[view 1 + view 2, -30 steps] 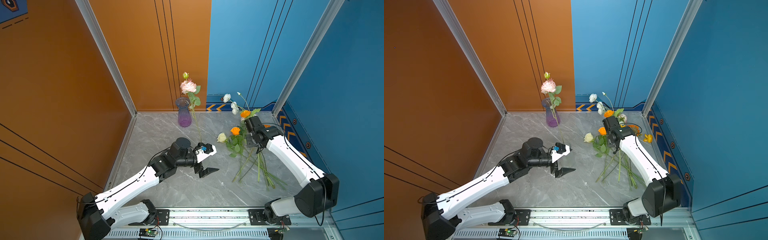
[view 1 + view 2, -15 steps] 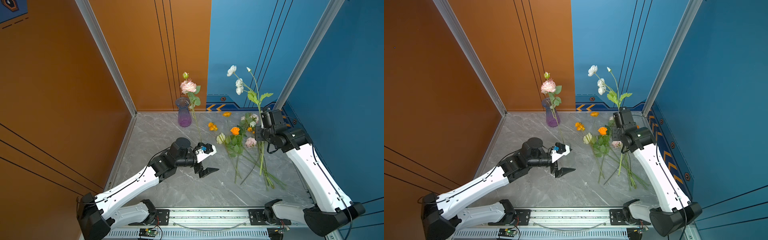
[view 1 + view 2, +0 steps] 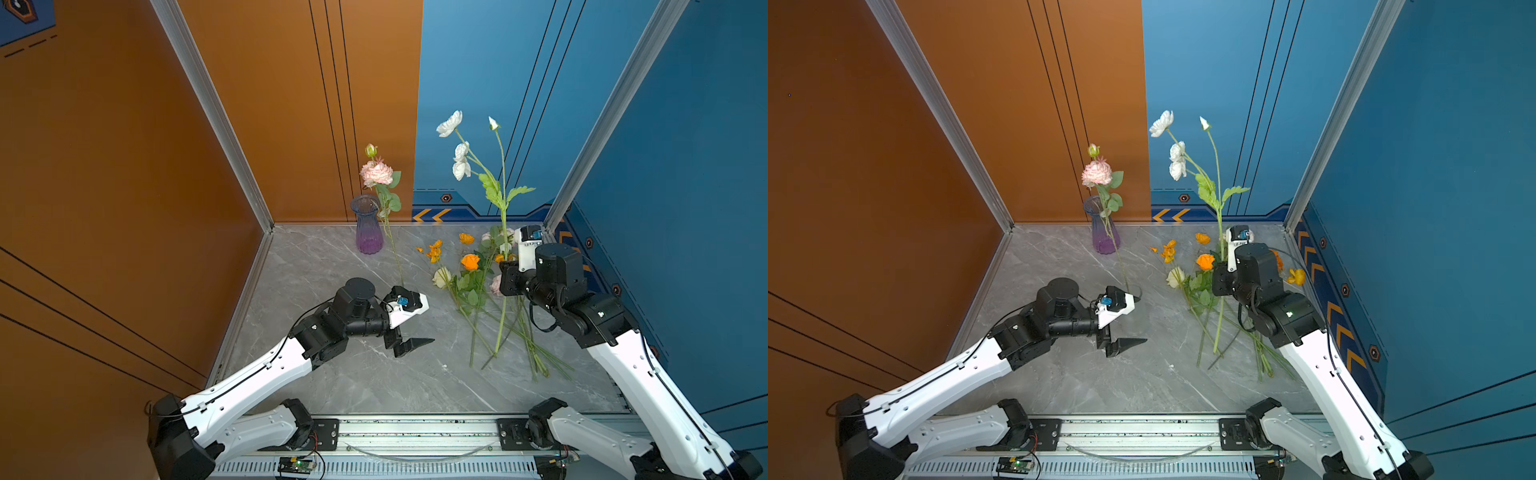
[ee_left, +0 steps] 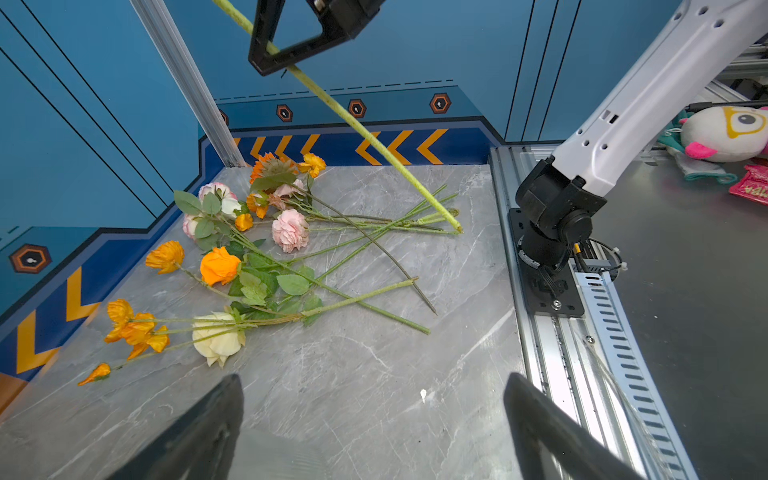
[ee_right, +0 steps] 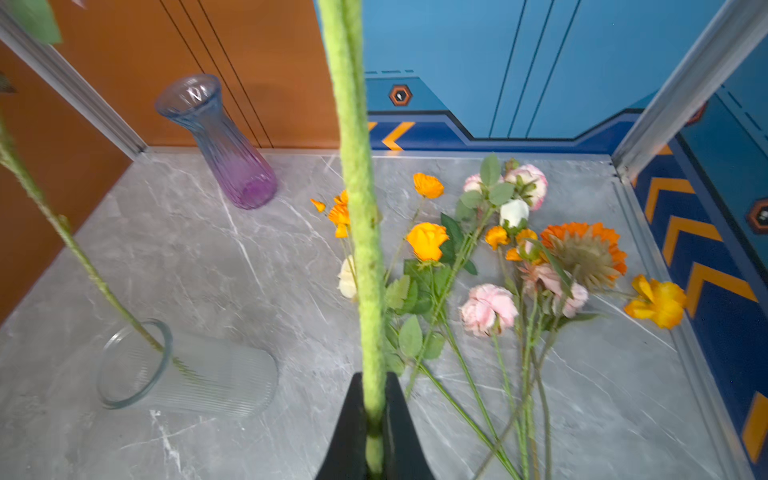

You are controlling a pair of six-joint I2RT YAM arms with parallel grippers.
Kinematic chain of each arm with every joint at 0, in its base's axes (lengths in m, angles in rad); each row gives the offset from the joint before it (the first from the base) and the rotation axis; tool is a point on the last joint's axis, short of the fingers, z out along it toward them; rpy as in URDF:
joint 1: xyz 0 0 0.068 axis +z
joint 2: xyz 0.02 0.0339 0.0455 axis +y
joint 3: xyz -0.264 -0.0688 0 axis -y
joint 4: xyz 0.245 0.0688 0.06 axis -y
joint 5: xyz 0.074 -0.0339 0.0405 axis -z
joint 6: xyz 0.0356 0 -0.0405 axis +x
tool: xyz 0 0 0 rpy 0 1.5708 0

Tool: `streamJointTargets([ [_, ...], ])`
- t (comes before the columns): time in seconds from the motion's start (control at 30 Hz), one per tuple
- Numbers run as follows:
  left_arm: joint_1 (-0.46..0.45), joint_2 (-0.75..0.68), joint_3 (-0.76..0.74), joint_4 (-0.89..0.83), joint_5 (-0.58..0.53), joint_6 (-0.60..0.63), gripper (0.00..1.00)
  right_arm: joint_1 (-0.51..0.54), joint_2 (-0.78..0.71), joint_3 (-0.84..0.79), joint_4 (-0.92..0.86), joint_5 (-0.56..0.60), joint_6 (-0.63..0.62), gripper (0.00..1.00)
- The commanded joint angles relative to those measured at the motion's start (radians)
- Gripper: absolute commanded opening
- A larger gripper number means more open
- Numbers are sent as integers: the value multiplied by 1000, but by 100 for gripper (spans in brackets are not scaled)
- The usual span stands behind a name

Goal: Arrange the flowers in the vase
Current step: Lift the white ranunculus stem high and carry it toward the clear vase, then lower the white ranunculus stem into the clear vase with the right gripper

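Note:
My right gripper is shut on the thick green stem of a white flower, held upright, its lower end hanging above the stems on the table. More flowers, orange, pink and cream, lie in a loose pile at the right. A pink flower stands with its stem in a clear ribbed vase. My left gripper is open beside that vase, whose ribbed glass shows close to one finger.
A purple glass vase stands empty at the back wall. Orange and blue walls close in three sides. The metal rail runs along the front edge. A plush toy lies beyond the rail.
My right arm has lifted the white flower out of the pile and swung it upright, moving back and a little to the left. The left arm has stayed still.

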Motion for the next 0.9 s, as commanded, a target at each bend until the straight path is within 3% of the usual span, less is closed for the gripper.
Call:
streamJointTargets([
  [0.0,31,-69,0,-33,67,55,98,49,-33,-51,331,6,35,1],
  [0.17,37,-185,-8,-165,-41,150,98,150,28,-50,530,65,16,1],
  [0.33,46,-267,-80,-155,-123,144,98,219,139,42,658,95,-9,1],
  [0.57,128,-258,-100,-74,-38,57,98,323,251,79,885,159,-26,2],
  [0.87,255,-272,-121,25,22,-19,98,419,376,19,1019,289,-68,2],
])
